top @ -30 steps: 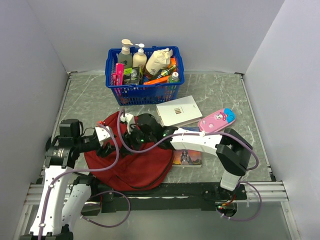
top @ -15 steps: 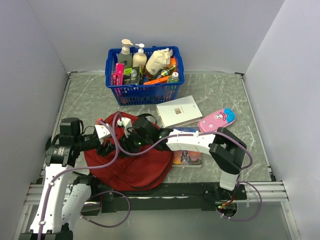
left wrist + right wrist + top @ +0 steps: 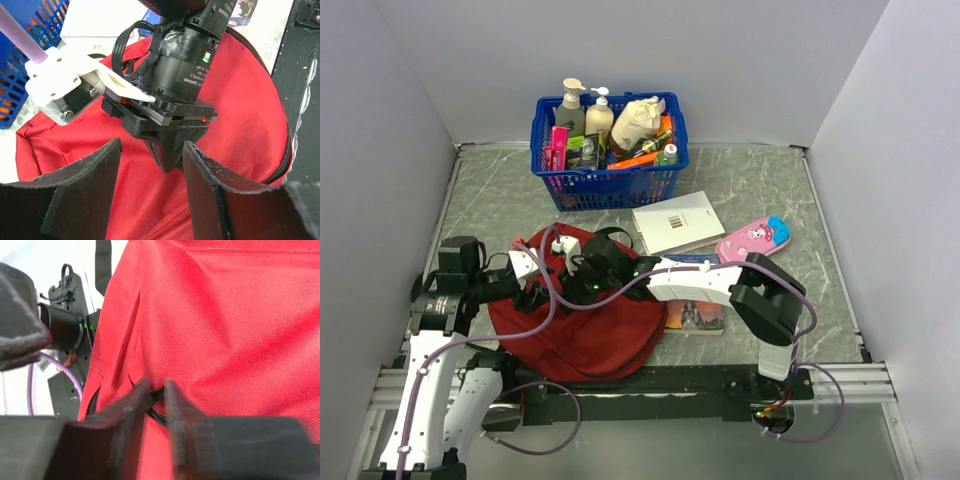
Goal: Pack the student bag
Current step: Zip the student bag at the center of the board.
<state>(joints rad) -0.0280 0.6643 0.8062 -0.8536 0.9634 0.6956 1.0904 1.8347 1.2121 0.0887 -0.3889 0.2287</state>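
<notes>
Item: student bag (image 3: 590, 335), soft and limp, we judge. Right gripper (image 3: 156, 385) pinches its zipper trim (image 3: 156, 414), our best hold. Left gripper (image 3: 152, 147) open, empty, just beside.

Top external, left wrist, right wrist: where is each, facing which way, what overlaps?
Top external: above and behind the bases, looking down on table, blue basket, student bag; left arm and right arm show.
Left wrist: on the left arm, looking past its open left tool at the right tool on the bag.
Right wrist: on the right arm, facing the bag; own fingers narrow around its black trim.
Shared: all see the bag; top and left wrist see the right tool.
</notes>
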